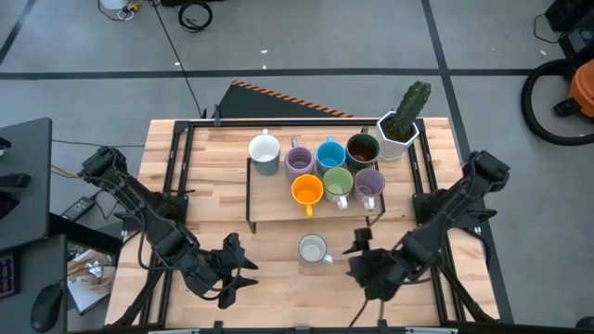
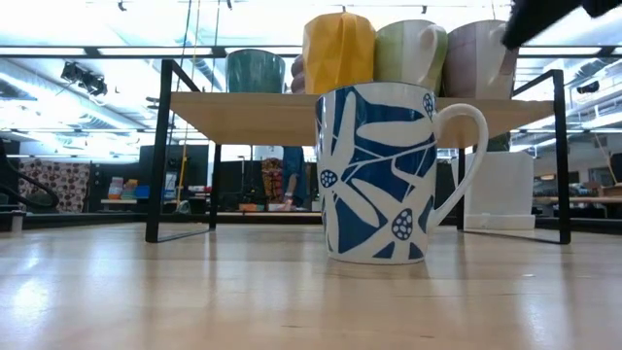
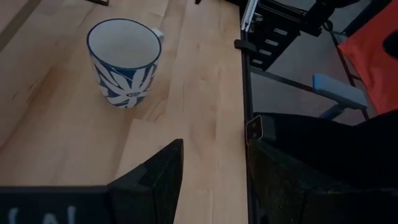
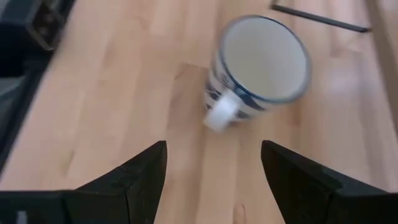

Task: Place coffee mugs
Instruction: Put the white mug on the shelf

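Note:
A white mug with a blue leaf pattern stands upright on its base on the table in front of the shelf, its handle turned toward my right gripper. It also shows in the low view and the left wrist view. Several mugs sit on the shelf: white, lavender, blue, dark brown, green, orange, lavender. My right gripper is open just right of the patterned mug, apart from it. My left gripper is open, left of the mug and nearer the near edge.
The black-framed wooden shelf stands mid-table behind the patterned mug. A white faceted planter with a cactus sits at the far right corner. Bare wood lies between the shelf and the near edge. Black rails run along the table's sides.

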Available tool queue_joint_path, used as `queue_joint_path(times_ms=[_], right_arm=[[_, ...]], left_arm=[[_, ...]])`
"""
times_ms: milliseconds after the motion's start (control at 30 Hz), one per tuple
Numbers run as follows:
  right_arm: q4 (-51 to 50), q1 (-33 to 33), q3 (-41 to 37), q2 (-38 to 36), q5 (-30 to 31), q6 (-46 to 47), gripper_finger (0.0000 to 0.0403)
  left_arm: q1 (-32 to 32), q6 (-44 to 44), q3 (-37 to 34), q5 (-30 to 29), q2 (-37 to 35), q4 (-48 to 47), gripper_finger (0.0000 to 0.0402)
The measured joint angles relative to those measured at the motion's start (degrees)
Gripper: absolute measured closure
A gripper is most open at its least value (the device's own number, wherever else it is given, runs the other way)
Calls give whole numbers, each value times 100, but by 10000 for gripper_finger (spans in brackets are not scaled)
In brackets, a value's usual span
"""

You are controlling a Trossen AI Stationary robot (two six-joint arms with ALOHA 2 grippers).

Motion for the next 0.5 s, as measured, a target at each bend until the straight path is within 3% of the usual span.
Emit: queue_joint_path(times_ms=[267,500], right_arm=[[548,201,-1162,-295,1218,1113,136],[1080,201,-1651,-274,2049,1501,136]], left_arm=[[127,-3,-1,-50,0,3,214],[171,-3,-1,-48,0,3,214]])
